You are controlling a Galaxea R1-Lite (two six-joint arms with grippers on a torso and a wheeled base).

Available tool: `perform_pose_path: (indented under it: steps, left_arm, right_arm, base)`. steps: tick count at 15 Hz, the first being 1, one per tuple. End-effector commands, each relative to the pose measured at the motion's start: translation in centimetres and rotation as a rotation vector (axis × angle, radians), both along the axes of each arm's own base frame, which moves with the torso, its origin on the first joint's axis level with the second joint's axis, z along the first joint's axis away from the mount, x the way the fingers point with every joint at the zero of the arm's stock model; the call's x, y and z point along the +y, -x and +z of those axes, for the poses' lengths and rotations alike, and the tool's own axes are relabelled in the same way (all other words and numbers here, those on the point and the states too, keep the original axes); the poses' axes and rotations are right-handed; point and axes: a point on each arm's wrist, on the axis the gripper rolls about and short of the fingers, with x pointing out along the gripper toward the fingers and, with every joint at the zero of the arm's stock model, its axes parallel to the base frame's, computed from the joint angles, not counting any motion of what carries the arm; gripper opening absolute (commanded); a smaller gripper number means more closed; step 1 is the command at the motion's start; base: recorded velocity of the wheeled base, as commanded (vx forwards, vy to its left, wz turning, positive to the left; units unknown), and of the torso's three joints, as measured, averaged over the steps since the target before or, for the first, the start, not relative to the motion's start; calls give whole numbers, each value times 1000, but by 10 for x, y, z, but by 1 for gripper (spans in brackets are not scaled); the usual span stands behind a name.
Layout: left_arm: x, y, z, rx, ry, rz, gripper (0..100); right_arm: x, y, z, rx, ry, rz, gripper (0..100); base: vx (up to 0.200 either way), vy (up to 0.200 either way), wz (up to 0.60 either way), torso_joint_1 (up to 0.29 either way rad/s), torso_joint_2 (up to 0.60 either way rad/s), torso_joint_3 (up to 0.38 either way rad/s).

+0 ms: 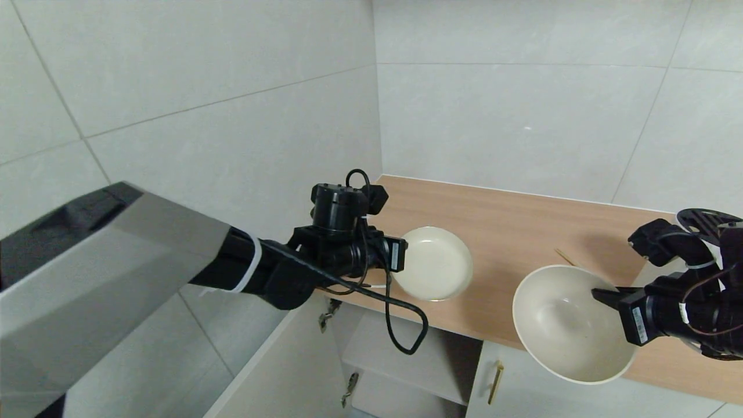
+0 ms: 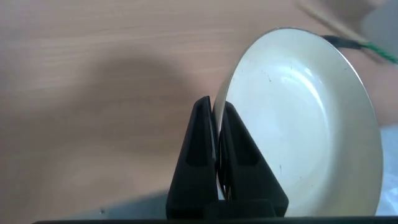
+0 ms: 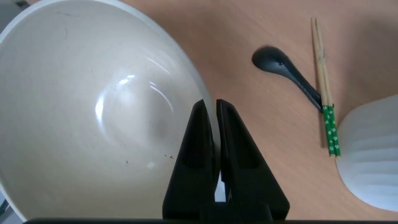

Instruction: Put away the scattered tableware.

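The left gripper [image 2: 216, 109] is pinching the rim of the plate [image 2: 305, 124] between closed jaws, and the right gripper [image 3: 212, 109] is clamping the bowl [image 3: 93, 112] by its wall, both dishes hanging at the counter's [image 1: 511, 215] front edge. The open cabinet [image 1: 400, 354] is lying below, nearer the left arm

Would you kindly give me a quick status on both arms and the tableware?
Left pincer shut on plate rim. Right pincer shut on bowl rim. Spoon, chopsticks loose on counter. Cabinet open below.
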Motion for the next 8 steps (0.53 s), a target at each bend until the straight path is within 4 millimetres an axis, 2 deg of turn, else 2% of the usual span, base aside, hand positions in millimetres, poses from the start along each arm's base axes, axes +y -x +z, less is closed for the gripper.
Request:
perform_pose_path:
  steps: [1,2,3,4,6,8]
  left_arm:
    - [17,32,38,-67,40,-6,0]
    - [24,49,46,-94,56,-16,0]
    - [26,55,47,-96,58,-17,0]
    - [36,78,48,-111,68,-31,0]
    - [46,92,44,-172,51,-15,0]
    - [48,95,46,-235,82,-6,0]
  right_arm:
    - [-1,4,4,-18,-4,0,0]
    - [-2,10,1,-10,-2,0,0]
    - [-3,12,0,-10,-2,0,0]
    - [-5,22,1,-19,-4,-3,0]
    - [-9,36,-6,-4,0,-7,0]
    - [-13,48,-10,-2,1,-12,0]
  base:
    - [0,0,0,0,0,0]
    - [0,0,0,0,0,0]
    - [0,0,0,0,0,0]
    - [0,0,0,0,0,0]
    - [0,0,0,0,0,0]
    - [0,0,0,0,0,0]
